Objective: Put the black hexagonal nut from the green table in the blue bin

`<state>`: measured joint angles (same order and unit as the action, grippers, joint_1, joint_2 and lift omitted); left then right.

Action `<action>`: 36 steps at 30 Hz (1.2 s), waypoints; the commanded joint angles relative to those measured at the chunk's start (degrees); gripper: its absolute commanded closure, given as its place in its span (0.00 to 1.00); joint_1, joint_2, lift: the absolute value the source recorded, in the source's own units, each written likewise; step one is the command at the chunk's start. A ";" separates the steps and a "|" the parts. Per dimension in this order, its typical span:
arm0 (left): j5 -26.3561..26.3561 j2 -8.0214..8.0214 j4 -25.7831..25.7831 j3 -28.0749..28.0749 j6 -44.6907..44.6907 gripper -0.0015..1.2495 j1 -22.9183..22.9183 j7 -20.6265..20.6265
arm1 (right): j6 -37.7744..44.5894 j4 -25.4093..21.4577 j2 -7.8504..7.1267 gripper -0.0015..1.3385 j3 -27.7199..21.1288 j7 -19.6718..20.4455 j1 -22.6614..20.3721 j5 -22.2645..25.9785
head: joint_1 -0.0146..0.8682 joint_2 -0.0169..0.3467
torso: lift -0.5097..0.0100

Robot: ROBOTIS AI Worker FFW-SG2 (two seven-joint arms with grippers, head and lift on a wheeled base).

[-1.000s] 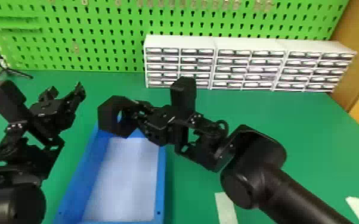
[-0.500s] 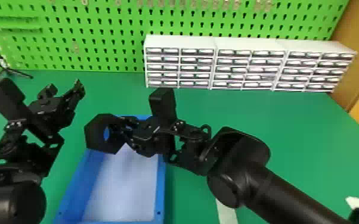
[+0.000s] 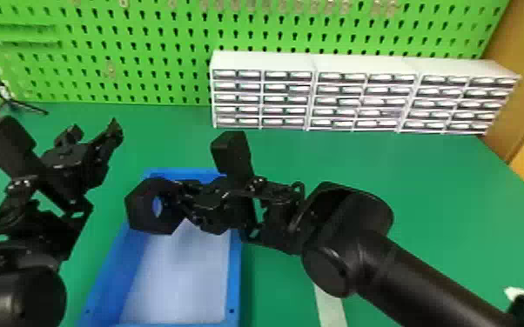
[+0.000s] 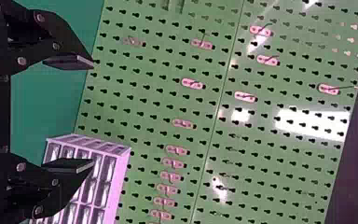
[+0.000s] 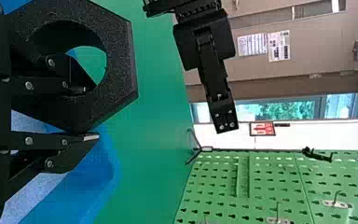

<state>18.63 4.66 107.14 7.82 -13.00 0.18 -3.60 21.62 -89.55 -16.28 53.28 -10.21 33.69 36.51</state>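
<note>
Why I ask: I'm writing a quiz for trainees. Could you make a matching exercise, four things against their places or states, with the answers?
1. black hexagonal nut
2. left gripper
3. blue bin
4. white drawer units

A. at the foot of the green pegboard
B. open-topped, pale floor
C. clasped by the right gripper
D. empty, fingers apart

1-C, 2-D, 3-B, 4-A

The bin (image 3: 235,278) lay on the tabletop (image 3: 426,182), beneath the right jaws and to the right of the left jaws. The nut (image 3: 139,213) sat between the right jaws, above the bin. Beyond the right jaws and to their right stood the drawer units (image 3: 361,65), before the pegboard (image 3: 143,61). The tripod (image 3: 11,101) stood beyond the left jaws, near the pegboard's left end.
</note>
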 commanded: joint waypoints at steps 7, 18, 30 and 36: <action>0.35 0.09 0.00 0.00 0.08 0.40 -0.09 0.00 | 0.53 -0.18 0.10 0.41 -0.20 -0.08 0.06 0.32 | 0.80 0.07 | 0.79; 0.62 0.09 0.00 0.18 0.08 0.40 -0.35 0.00 | 1.41 -0.36 -0.07 0.40 -0.55 -0.08 -0.21 -0.03 | 0.80 0.07 | 0.79; 0.70 0.09 0.09 0.18 0.08 0.40 -0.44 0.00 | 1.50 -0.89 0.02 0.40 -4.06 -0.08 -1.70 -1.97 | 0.80 0.07 | 0.79; 0.79 0.09 0.09 0.18 0.08 0.40 -0.71 0.00 | 2.29 -1.85 0.10 0.40 -9.07 -0.08 -4.60 -4.34 | 0.80 0.07 | 0.79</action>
<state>19.40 4.75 107.23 8.03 -12.86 -0.36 -3.60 23.42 -90.84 -16.25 47.21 -10.28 30.95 33.60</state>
